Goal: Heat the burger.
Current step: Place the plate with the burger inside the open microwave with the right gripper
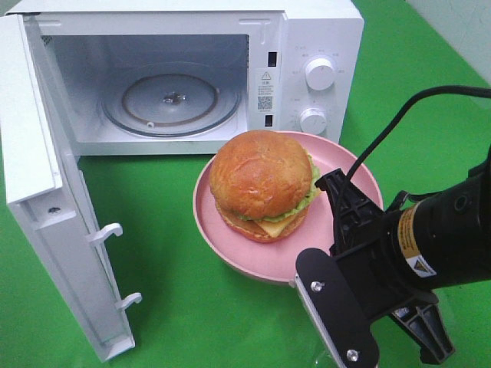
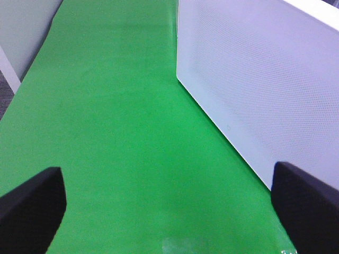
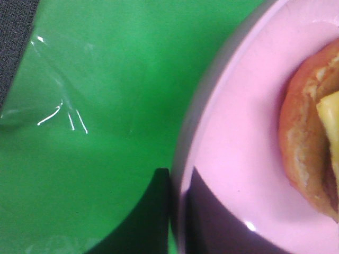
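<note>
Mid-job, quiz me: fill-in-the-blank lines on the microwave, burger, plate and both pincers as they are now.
The door of the microwave stands ____.
The burger sits on a ____ plate.
The right pincer is shut on the plate's ____.
The left pincer holds ____.
Missing: open; pink; rim; nothing.

Left gripper [image 2: 169,206]: jaws spread wide. Right gripper [image 3: 177,177]: jaws pinched shut on plate [image 3: 228,132] rim. Right arm [image 1: 437,230]: angled downward.
</note>
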Tool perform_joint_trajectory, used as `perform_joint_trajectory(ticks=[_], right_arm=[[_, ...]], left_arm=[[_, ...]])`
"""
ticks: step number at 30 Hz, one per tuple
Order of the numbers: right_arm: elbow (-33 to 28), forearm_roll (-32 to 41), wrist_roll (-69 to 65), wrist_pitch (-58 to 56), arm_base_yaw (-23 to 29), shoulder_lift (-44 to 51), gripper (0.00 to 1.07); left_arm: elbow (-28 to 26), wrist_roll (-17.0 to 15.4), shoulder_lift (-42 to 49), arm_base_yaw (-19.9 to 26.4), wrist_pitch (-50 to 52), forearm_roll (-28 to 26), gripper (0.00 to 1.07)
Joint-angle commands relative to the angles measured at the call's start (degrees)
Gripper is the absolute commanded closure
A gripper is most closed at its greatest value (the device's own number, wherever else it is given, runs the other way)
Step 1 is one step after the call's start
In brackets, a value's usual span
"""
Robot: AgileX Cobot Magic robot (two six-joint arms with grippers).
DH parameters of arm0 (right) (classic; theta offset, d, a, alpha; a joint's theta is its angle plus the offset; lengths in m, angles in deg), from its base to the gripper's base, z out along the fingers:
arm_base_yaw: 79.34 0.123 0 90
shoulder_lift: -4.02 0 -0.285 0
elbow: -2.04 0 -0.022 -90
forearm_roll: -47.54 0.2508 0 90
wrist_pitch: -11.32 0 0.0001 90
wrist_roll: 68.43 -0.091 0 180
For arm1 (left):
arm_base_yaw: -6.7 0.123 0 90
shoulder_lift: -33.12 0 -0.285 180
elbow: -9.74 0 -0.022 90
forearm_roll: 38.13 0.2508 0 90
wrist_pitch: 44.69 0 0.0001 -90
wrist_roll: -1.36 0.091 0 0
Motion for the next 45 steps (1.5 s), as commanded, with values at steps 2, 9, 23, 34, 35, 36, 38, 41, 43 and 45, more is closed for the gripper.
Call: perform_joint_trajectory(ticks=[2, 9, 23, 34, 35, 36, 38, 41, 43, 45], right_arm=[[2.06, 5.73, 10.49, 2.29, -2.92, 0.57, 1.07], [3.44, 13.06, 22.12, 2.23, -7.22, 0.40, 1.07], [3.44, 26.30, 39.36, 1.72, -12.38, 0.46, 1.07], [3.55, 25.55, 36.90, 2.01, -12.38, 0.40, 1.07], [4.24, 23.78, 35.35, 2.01, -12.38, -0.17, 1.07], [5.39, 21.89, 32.77, 1.66, -12.38, -1.03, 1.07], [7.16, 20.51, 29.79, 0.80, -12.38, -2.58, 1.07], [9.05, 19.02, 27.16, 0.46, -12.38, -4.87, 1.07], [10.08, 18.91, 26.99, 0.46, -12.32, -5.84, 1.07], [10.49, 18.96, 26.99, 0.46, -12.26, -6.25, 1.07]], left_arm=[[0.17, -0.29, 1.26, -0.40, 0.80, -0.06, 0.09], [0.17, -0.29, 1.26, -0.40, 0.80, -0.06, 0.09], [0.17, -0.29, 1.26, -0.40, 0.80, -0.06, 0.09], [0.17, -0.29, 1.26, -0.40, 0.80, -0.06, 0.09], [0.17, -0.29, 1.26, -0.40, 0.80, -0.06, 0.09], [0.17, -0.29, 1.26, -0.40, 0.80, -0.06, 0.09], [0.17, -0.29, 1.26, -0.40, 0.80, -0.06, 0.09], [0.17, -0.29, 1.26, -0.40, 0.80, -0.06, 0.09], [0.17, -0.29, 1.26, -0.40, 0.80, -0.06, 0.09], [0.17, -0.29, 1.26, -0.40, 0.80, -0.06, 0.09]])
